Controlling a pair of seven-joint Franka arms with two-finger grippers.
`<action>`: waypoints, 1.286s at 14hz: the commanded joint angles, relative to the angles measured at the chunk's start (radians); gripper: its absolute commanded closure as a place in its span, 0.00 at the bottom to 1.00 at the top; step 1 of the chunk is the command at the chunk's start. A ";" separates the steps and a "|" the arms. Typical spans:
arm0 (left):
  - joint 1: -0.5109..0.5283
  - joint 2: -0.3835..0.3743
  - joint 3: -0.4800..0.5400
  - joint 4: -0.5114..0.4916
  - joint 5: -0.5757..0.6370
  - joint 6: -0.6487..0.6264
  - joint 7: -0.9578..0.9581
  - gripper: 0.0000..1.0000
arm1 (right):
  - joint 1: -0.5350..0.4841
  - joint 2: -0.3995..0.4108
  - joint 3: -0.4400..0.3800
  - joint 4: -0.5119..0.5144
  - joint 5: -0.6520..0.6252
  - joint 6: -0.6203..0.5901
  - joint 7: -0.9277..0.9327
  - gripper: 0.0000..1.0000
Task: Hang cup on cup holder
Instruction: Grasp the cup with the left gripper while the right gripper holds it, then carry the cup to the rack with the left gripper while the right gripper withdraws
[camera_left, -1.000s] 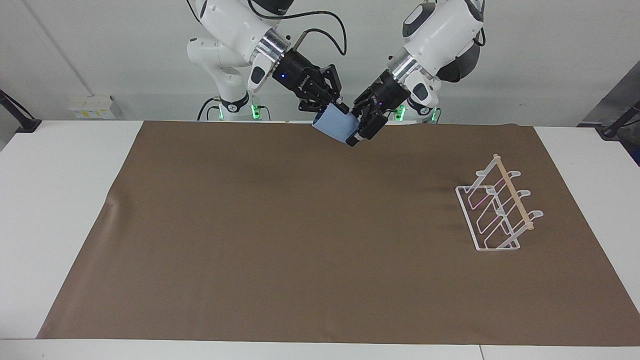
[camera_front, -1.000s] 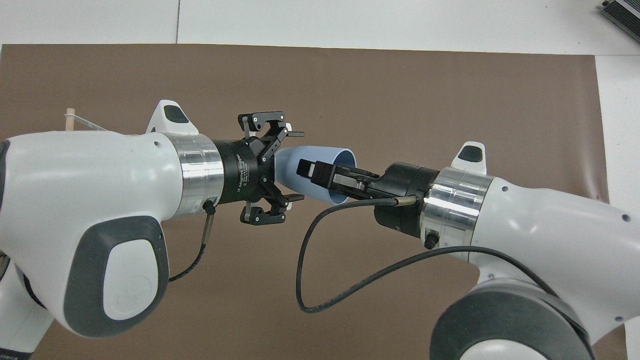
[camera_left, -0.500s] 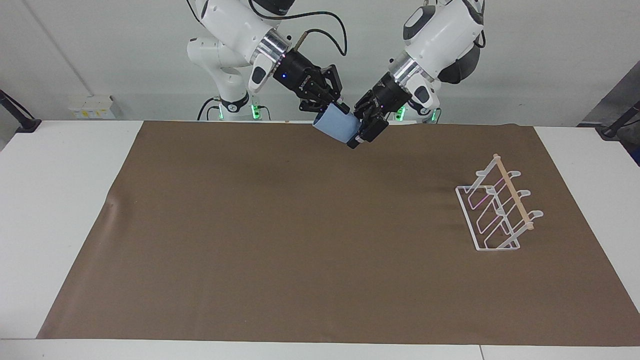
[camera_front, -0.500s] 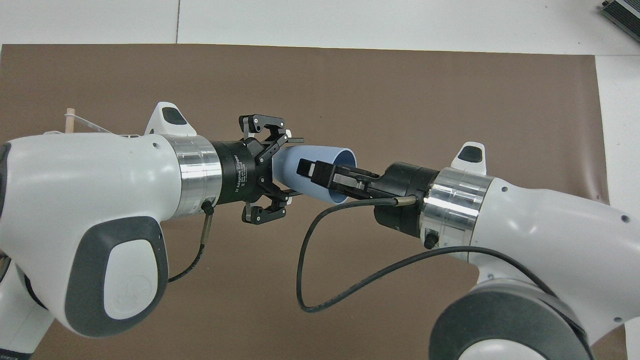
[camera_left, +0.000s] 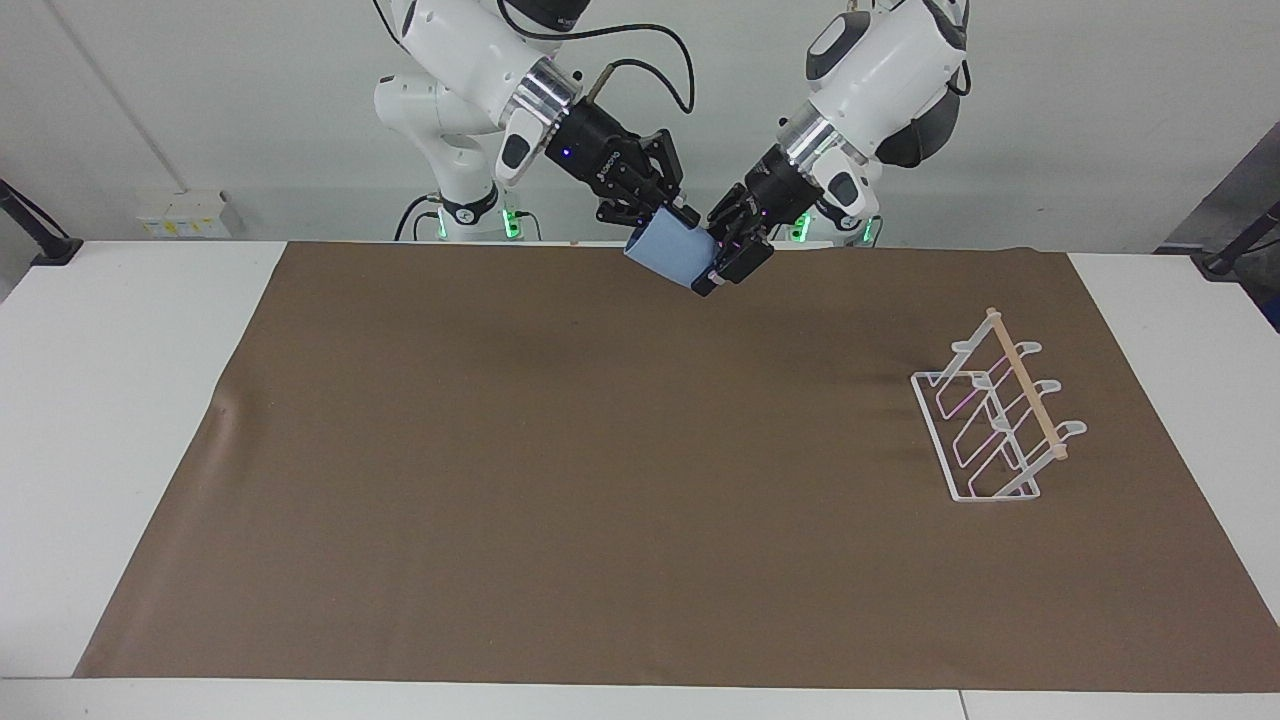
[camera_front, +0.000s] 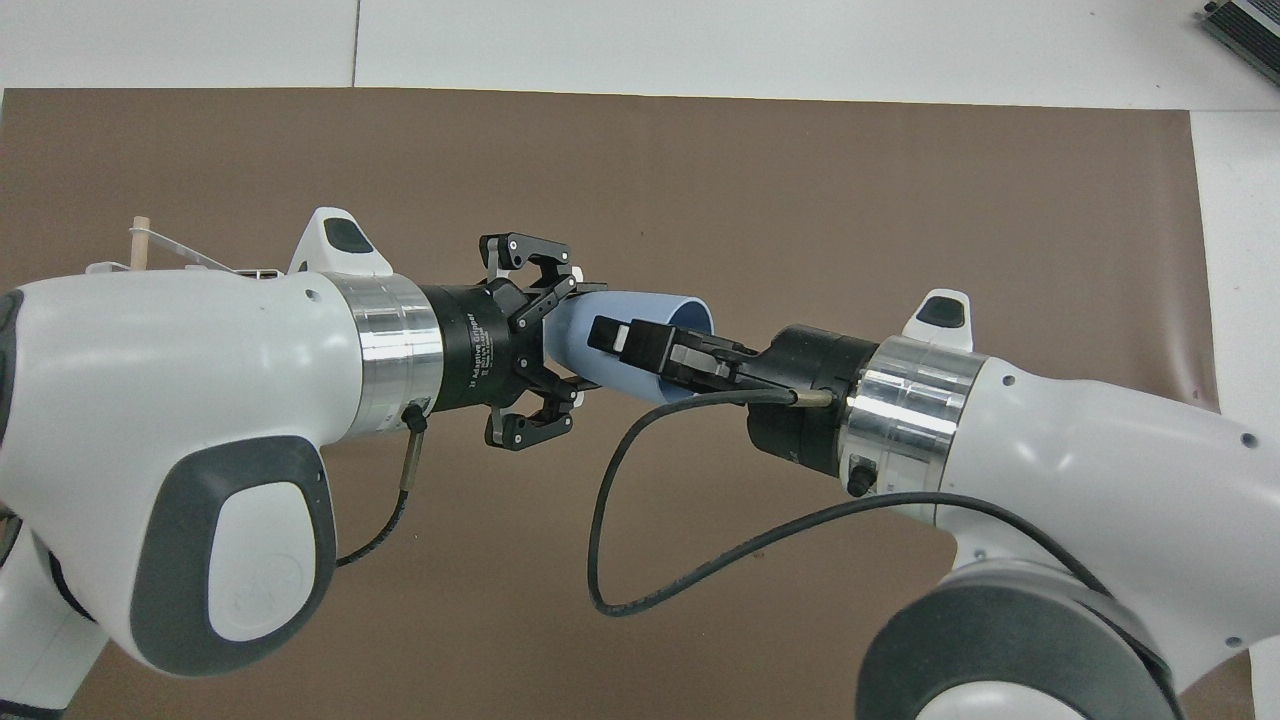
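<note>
A: Where is the cup (camera_left: 672, 252)?

B: In the air between the two grippers, over the brown mat (camera_left: 560, 480) at the robots' edge. It lies tilted — its narrow base points at the left gripper (camera_left: 728, 262), its open mouth at the right gripper (camera_left: 668, 212).

A: Who has it?

B: The left gripper's fingers are pressed onto the base end, pinching the cup. In the overhead view they close on it from both sides (camera_front: 566, 340).

A: And the right one?

B: One finger reaches into the mouth and one lies along the outer wall (camera_front: 640, 348). Whether it grips the wall or stands slightly loose, I cannot tell.

A: The holder (camera_left: 1000, 415)?

B: On the mat toward the left arm's end of the table, well apart from the cup — nothing hangs on it.
</note>
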 joint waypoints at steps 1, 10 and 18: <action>-0.003 -0.037 0.009 -0.041 -0.012 0.012 0.002 1.00 | -0.010 -0.031 0.012 -0.024 0.029 0.006 0.028 0.00; 0.115 -0.046 0.020 -0.065 0.005 -0.022 0.115 1.00 | -0.010 -0.020 0.012 -0.018 -0.043 0.003 -0.098 0.00; 0.210 -0.046 0.020 -0.076 0.546 -0.040 0.275 1.00 | -0.015 0.000 -0.096 0.011 -0.624 -0.256 -0.380 0.00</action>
